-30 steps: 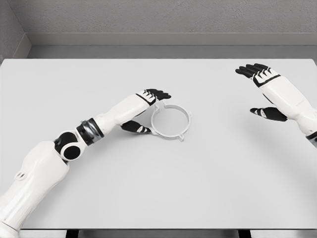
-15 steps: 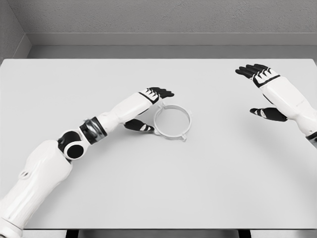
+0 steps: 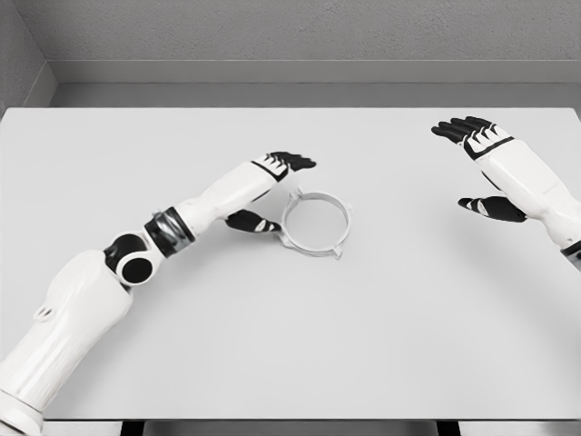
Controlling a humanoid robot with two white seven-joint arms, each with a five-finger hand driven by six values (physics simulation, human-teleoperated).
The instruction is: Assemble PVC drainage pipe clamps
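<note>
A thin white ring clamp [image 3: 314,226] with small lugs is laid flat on the smooth table [image 3: 290,345]. The left robot hand [image 3: 272,186] is spread beside its left rim, thumb near it. The right robot hand [image 3: 481,163] is held spread, well right.

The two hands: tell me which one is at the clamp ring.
The left hand: its fingers and thumb flank the left edge of the white clamp ring. The right hand hangs open far off at the table's right side.

White table [image 3: 363,345], grey wall [image 3: 300,32].
</note>
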